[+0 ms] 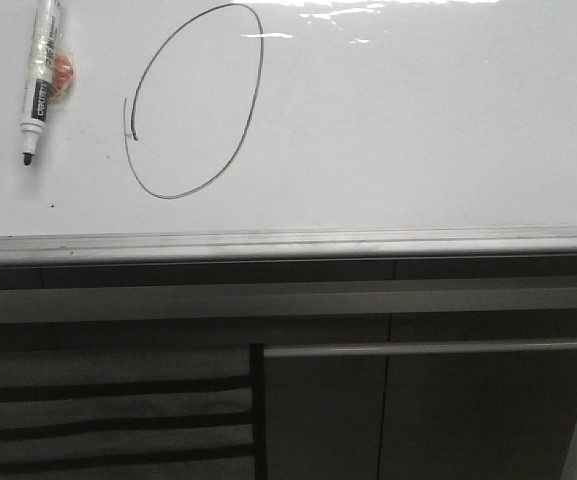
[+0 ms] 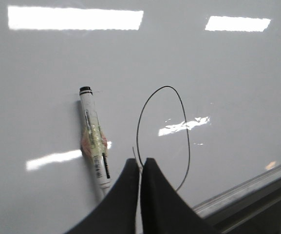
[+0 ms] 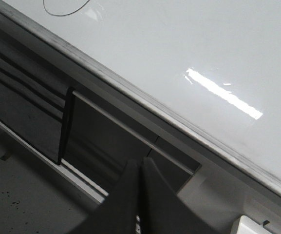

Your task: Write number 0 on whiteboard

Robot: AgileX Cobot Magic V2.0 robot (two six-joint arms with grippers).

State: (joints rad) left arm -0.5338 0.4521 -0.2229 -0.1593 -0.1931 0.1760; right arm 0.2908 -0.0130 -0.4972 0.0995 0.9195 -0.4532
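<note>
The whiteboard (image 1: 418,130) fills the upper part of the front view. The number 0 (image 1: 194,100) is a thin dark tilted oval on it, with a small gap and a short overlapping stroke at its left. A white marker (image 1: 40,75) with a dark tip and an orange patch at its middle rests on the board left of the 0. In the left wrist view my left gripper (image 2: 141,162) is shut and empty, in front of the board (image 2: 228,73), between the marker (image 2: 95,139) and the 0 (image 2: 163,139). My right gripper (image 3: 140,163) is shut and empty over the cabinet, away from the board (image 3: 179,39).
A grey metal rail (image 1: 288,243) runs along the board's lower edge. Below it are dark grey cabinet panels (image 1: 448,420), a horizontal bar (image 1: 428,348) and a slatted panel (image 1: 108,410). Neither gripper shows in the front view.
</note>
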